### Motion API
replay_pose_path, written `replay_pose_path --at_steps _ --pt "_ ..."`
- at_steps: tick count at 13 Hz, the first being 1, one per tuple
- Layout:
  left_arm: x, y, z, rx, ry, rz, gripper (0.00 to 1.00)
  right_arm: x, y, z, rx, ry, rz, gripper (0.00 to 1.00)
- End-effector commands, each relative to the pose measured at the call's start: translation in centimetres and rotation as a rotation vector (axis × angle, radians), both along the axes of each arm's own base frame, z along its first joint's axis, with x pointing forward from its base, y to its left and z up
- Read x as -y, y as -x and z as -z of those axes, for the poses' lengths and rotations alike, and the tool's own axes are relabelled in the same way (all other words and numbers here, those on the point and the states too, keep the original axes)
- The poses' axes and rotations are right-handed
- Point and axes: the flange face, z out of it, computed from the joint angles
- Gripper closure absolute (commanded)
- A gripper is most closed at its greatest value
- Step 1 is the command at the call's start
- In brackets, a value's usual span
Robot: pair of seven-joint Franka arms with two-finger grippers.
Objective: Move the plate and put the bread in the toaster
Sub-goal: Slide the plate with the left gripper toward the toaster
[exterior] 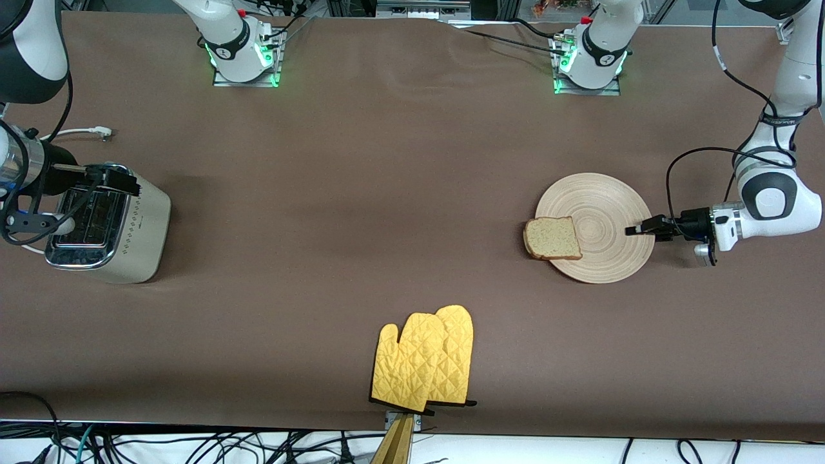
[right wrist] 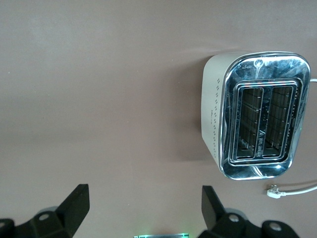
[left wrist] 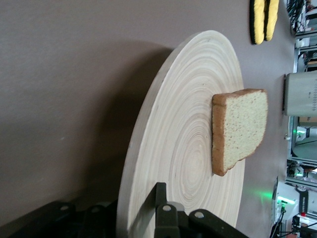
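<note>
Mitts (exterior: 425,361): front edge, untouched
Left gripper (exterior: 635,229): pinching plate (exterior: 606,212) rim at its own end
Bread (exterior: 552,238): on plate, toward toaster (exterior: 122,225) — well apart
Right gripper (right wrist: 143,208): spread, waiting over toaster

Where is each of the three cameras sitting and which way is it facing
Front view: high across the table, facing both arm bases; shows both arms, the toaster, plate, bread and yellow mitts.
Left wrist view: on the left arm, looking along the plate past the left gripper, shut on its rim.
Right wrist view: on the right arm, looking down on the toaster; the right gripper is open.
Shared: plate and bread in front and left wrist views; toaster in all three.
</note>
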Motion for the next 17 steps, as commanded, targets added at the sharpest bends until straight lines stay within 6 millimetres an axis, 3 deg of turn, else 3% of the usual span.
replay_pose_path --at_steps 1,8,13,17 --pt "1.3 -0.5 -0.6 0.006 0.076 -0.035 1.00 0.1 0.0 -0.2 0.002 -0.017 0.000 0.00" --pt "8.3 -2.6 -1.6 0.025 0.187 -0.006 1.00 0.3 0.0 -0.2 0.004 -0.016 0.000 0.00" --pt "19.5 -4.6 -2.7 0.036 0.289 0.034 1.00 0.3 0.0 -0.2 0.004 -0.016 0.002 0.00" --pt "31.3 -5.0 -2.7 0.030 0.346 0.029 1.00 0.3 0.0 -0.2 0.006 -0.016 0.000 0.00"
